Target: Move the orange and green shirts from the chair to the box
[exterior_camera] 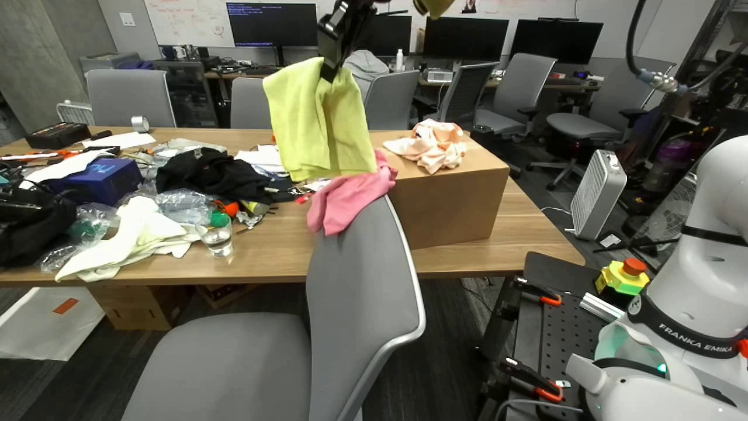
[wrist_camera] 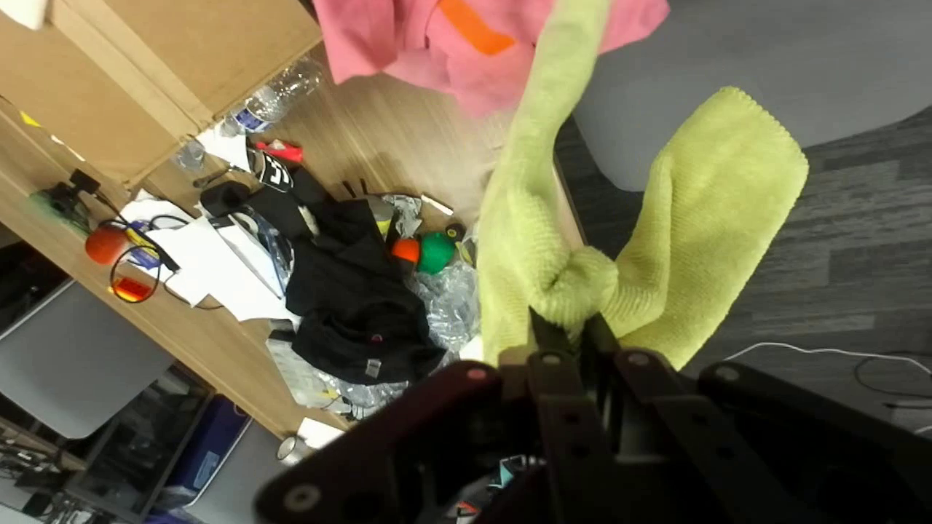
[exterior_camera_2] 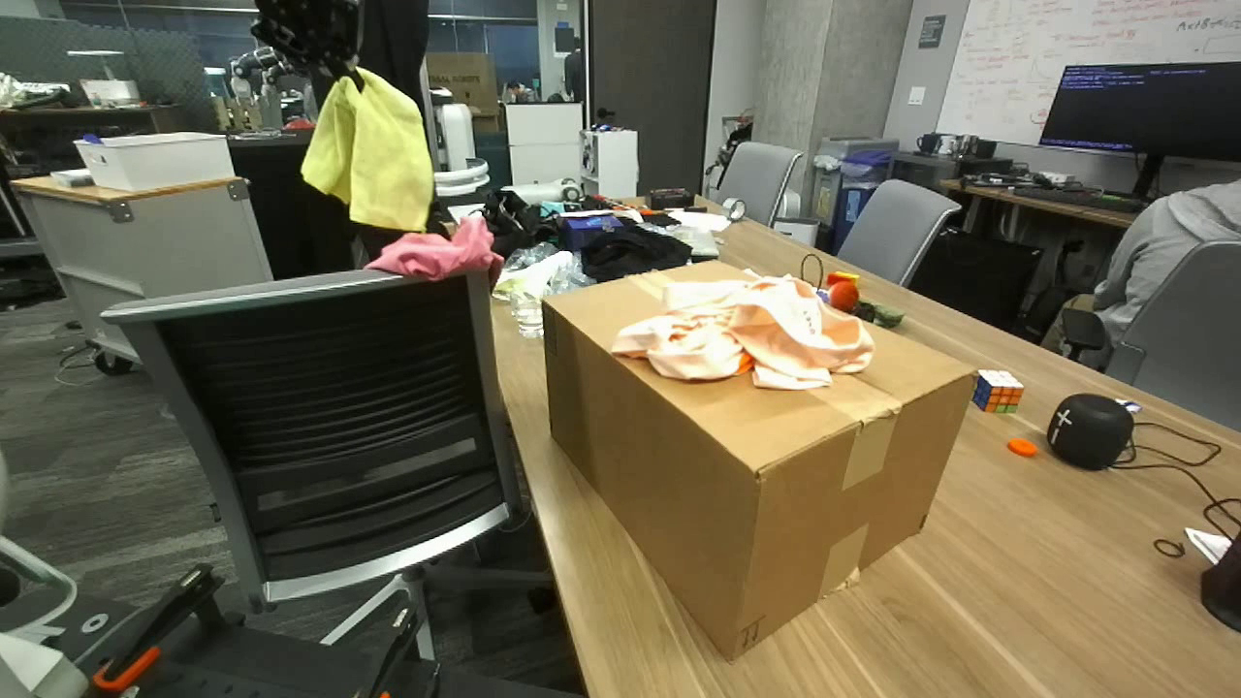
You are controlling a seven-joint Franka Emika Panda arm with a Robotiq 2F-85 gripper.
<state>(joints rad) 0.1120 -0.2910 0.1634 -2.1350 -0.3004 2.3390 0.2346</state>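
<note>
in an exterior view, left to right: one pale cloth point(exterior_camera: 131, 240) on the table point(exterior_camera: 274, 248); one drinking glass point(exterior_camera: 217, 237) at its three o'clock. one ribbed yellow-green cloth point(exterior_camera: 318, 126) in the air, hung from one gripper point(exterior_camera: 330, 71), whose two fingers point(wrist_camera: 601, 342) pinch its bunched fabric, nearly together. one pink cloth point(exterior_camera: 353, 202) at its five o'clock, draped on the backrest point(exterior_camera: 371, 275) of one near office chair point(exterior_camera: 234, 362). one cardboard box point(exterior_camera: 453, 210) toward the backrest's one o'clock, one peach garment point(exterior_camera: 432, 147) crumpled on top.

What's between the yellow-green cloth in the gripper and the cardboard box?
In both exterior views, the pink cloth lies between the yellow-green cloth and the cardboard box, draped over the chair back.
</note>
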